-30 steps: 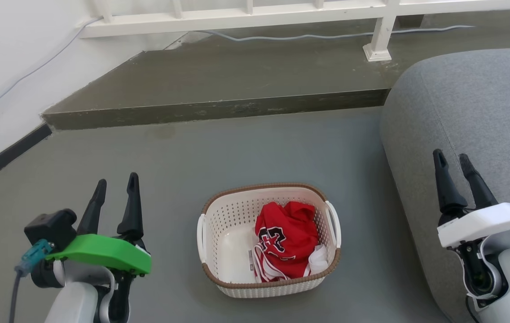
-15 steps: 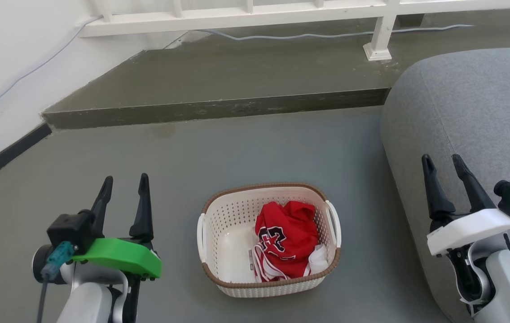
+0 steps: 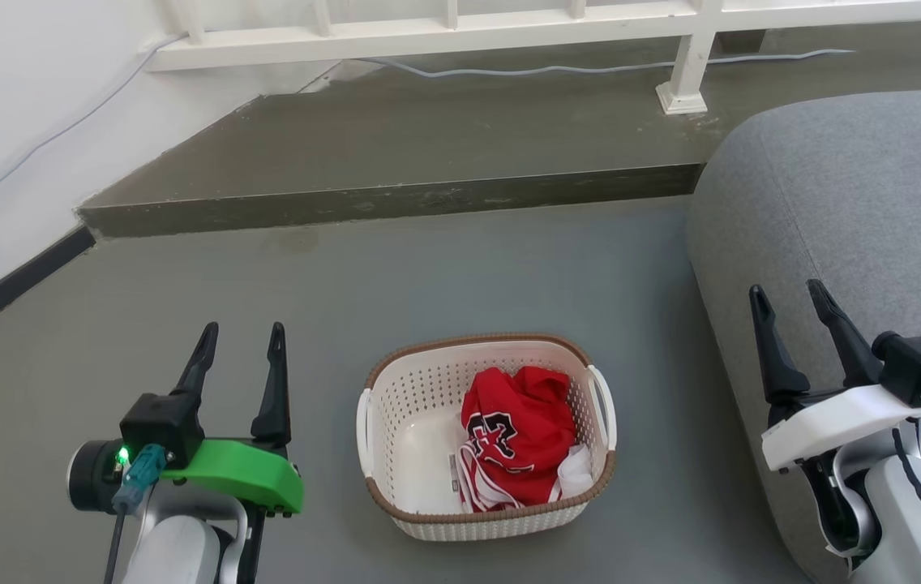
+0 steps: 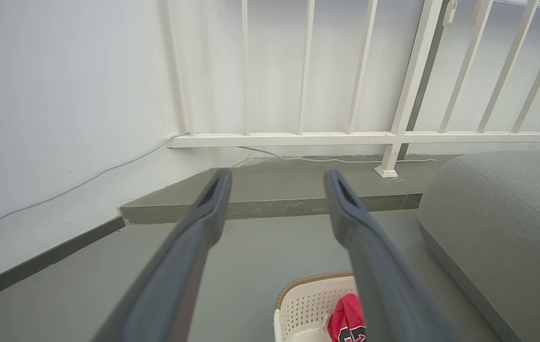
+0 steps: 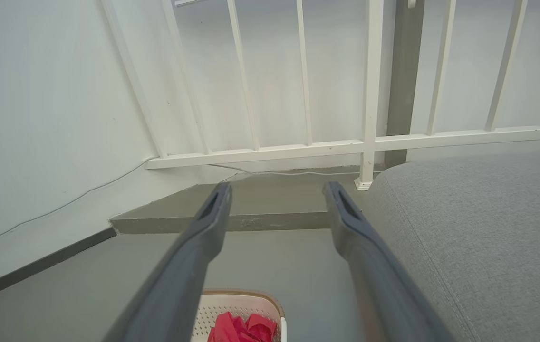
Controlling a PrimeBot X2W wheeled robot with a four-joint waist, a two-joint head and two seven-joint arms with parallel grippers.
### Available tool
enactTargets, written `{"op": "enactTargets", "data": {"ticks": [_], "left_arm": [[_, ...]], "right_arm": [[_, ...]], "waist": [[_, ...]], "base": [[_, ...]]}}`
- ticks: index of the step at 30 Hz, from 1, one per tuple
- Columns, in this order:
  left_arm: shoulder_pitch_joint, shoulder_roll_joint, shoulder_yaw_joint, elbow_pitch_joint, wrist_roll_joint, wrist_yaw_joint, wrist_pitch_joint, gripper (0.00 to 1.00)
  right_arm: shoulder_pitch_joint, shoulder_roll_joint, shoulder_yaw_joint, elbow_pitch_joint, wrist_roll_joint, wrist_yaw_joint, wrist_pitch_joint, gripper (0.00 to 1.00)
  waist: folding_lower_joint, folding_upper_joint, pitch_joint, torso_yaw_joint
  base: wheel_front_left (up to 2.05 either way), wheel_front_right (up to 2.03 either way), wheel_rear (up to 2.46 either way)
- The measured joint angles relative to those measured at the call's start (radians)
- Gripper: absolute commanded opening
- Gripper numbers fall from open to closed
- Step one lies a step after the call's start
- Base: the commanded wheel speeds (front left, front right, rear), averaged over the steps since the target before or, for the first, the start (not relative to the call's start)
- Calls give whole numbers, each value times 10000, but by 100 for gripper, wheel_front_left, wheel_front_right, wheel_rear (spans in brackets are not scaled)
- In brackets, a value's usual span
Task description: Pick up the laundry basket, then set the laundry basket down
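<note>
1. Container: we see the laundry basket (image 3: pixel 420 389) standing on the grey floor (image 3: pixel 428 276), between the two arms and just left of the grey upholstered seat (image 3: pixel 850 203).
2. Contents: a crumpled red garment (image 3: pixel 517 430) with white trim and dark lettering is heaped in the basket's right half. The left part of the bottom is bare.
3. Appearance: the basket is cream-white and rounded-rectangular, with perforated walls and a brown woven-look rim. It has a white loop handle on the left side (image 3: pixel 362 430) and another on the right (image 3: pixel 605 405).
4. Left gripper (image 3: pixel 242 328): it sits at the lower left of the head view, apart from the basket. Its jaws stand moderately wide and hold nothing.
5. Right gripper (image 3: pixel 785 288): it sits in front of the seat, apart from the basket. Its jaws are likewise spread and empty.
6. Against one second ago: both grippers have drawn inward toward the basket, the left shifting right and the right shifting left. The basket and garment lie as they did.
</note>
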Motion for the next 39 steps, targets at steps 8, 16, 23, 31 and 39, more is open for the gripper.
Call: {"op": "enactTargets", "data": {"ticks": [8, 16, 23, 31, 39], "left_arm": [[0, -81, 109, 171, -94, 12, 0, 100], [0, -128, 174, 355, -94, 15, 0, 100], [0, -171, 186, 443, -94, 86, 0, 100], [-6, -199, 196, 585, -94, 88, 0, 100], [-14, -215, 186, 700, -92, 88, 0, 100]], "right_arm": [[1, 157, -128, 150, 4, 13, -2, 100], [1, 151, -153, 311, -17, 33, -2, 100], [1, 153, -194, 403, -90, 113, -2, 100], [1, 176, -222, 516, -105, 205, -2, 100], [0, 209, -222, 683, -280, 222, -2, 100]], "waist": [[0, 0, -39, -7], [0, 0, -57, -6], [0, 0, -68, 0], [0, 0, -59, 14], [0, 0, -54, 12]], "base": [[0, 0, 0], [0, 0, 0], [0, 0, 0], [0, 0, 0], [0, 0, 0]]}}
